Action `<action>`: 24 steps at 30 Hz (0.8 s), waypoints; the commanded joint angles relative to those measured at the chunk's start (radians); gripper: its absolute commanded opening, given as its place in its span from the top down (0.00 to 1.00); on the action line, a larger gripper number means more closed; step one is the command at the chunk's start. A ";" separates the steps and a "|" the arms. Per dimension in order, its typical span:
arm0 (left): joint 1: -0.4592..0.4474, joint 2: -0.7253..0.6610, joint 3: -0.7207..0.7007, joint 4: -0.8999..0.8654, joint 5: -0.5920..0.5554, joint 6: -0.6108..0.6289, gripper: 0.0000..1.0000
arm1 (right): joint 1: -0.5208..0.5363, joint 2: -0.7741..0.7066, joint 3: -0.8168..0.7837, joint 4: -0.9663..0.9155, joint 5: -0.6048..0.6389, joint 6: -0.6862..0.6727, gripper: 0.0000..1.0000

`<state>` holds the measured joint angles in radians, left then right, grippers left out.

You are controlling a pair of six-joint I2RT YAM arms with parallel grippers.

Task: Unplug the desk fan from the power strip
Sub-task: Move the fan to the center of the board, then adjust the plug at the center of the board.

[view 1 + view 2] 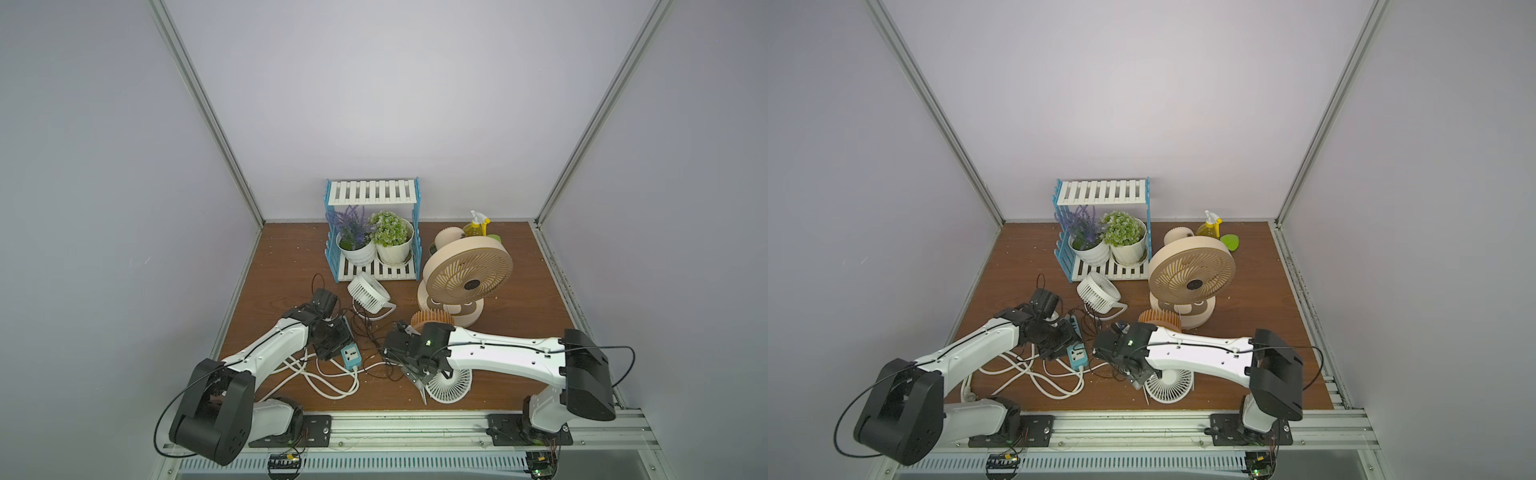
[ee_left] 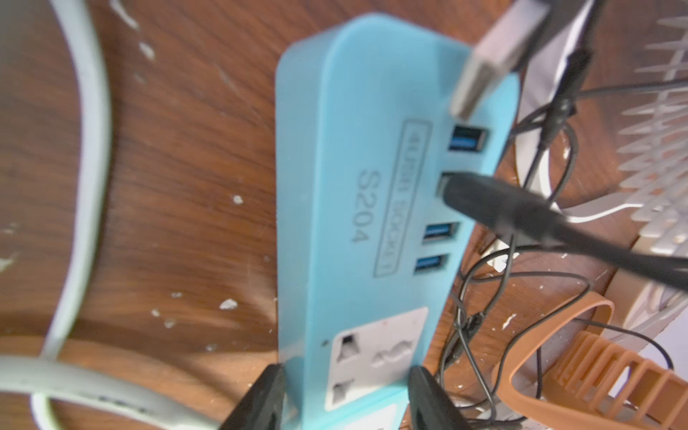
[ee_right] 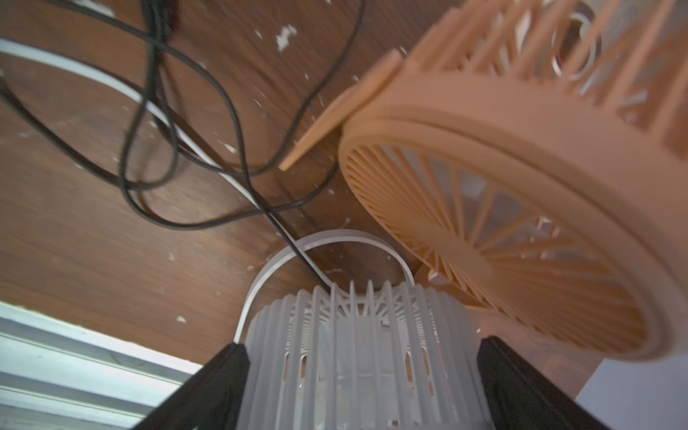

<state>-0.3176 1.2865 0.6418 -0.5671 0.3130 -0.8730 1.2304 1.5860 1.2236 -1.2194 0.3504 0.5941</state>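
The teal power strip [image 1: 350, 358] [image 1: 1078, 358] lies at front left, its white cord [image 1: 328, 382] looped toward the front. My left gripper [image 2: 346, 394] [image 1: 334, 334] is shut on the strip [image 2: 353, 186], one finger pressed against each long side. A black plug [image 2: 484, 201] sits in one USB port. A bare silver USB plug [image 2: 484, 63] hangs free just above the end port. My right gripper [image 3: 363, 379] [image 1: 417, 376] grips a small white desk fan [image 3: 357, 335] [image 1: 451, 384] by its sides; a thin black cable runs from this fan.
A blue-and-white rack [image 1: 374, 195] with two potted plants stands at the back. A large beige fan [image 1: 469, 274], an orange fan [image 1: 432, 319], another white fan [image 1: 368, 293] and a yellow spray bottle [image 1: 478, 224] crowd the middle and right. Thin black cables [image 1: 370, 328] tangle between the arms.
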 commanded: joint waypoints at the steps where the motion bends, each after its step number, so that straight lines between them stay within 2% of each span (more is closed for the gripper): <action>1: 0.022 0.044 -0.019 -0.029 -0.091 0.025 0.48 | -0.012 -0.098 -0.068 -0.081 0.040 0.079 0.01; 5: 0.073 0.055 -0.021 -0.028 -0.079 0.056 0.49 | -0.069 -0.184 -0.143 -0.081 0.038 0.123 0.01; 8: 0.086 0.066 -0.019 -0.029 -0.074 0.073 0.49 | -0.085 -0.228 -0.089 -0.096 0.040 0.128 0.01; 11: 0.086 0.079 -0.027 -0.015 -0.060 0.072 0.50 | -0.060 -0.245 0.001 -0.069 -0.031 0.105 0.01; 14: 0.087 0.082 -0.028 -0.013 -0.058 0.071 0.50 | -0.010 -0.233 0.015 0.044 -0.139 0.055 0.03; 18: 0.086 0.083 -0.031 -0.012 -0.054 0.072 0.50 | -0.003 -0.142 -0.014 0.229 -0.262 -0.054 0.09; 24: 0.086 0.071 -0.047 -0.009 -0.053 0.064 0.50 | -0.021 0.083 0.141 0.297 -0.307 -0.257 0.26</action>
<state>-0.2436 1.3174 0.6468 -0.5484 0.3679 -0.8074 1.2213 1.6180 1.3102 -0.9985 0.1001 0.4664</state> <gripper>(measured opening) 0.500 0.773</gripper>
